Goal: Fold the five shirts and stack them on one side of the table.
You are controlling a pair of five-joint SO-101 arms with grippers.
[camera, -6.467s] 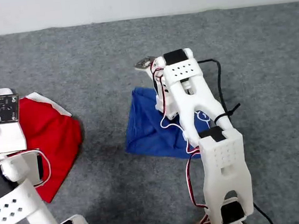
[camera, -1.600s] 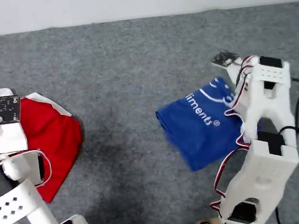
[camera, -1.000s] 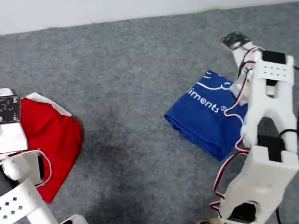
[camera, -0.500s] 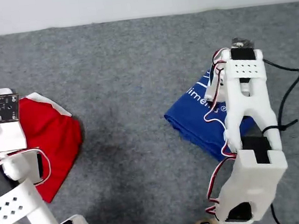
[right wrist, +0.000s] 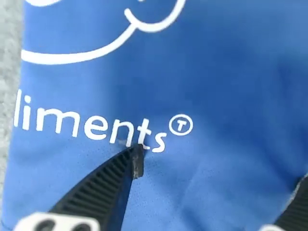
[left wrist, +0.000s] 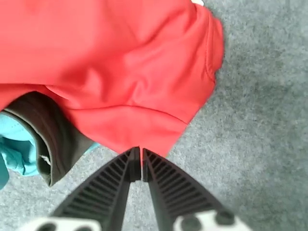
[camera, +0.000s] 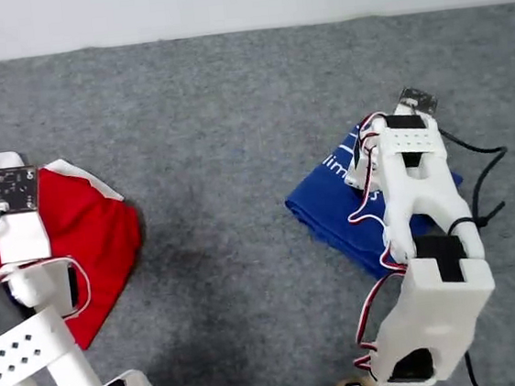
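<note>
One folded blue printed shirt (camera: 322, 208) lies under the right jaws, spread wide and empty; the left jaws, far from it, are closed on nothing. I'd pinch every layer together.

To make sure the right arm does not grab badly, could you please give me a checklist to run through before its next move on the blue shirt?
1. Open right gripper: ok, it stands wide open over the blue shirt.
2. Folded blue shirt: ok, it looks like a compact packet in the high view.
3. Stacked blue shirt: not ok, it lies well apart from the red shirt.
4. Idle left gripper out of the way: ok, shut, at the red shirt's edge.
5. All five shirts accounted for: cannot tell; a dark shirt and a teal shirt show under the red one.
</note>
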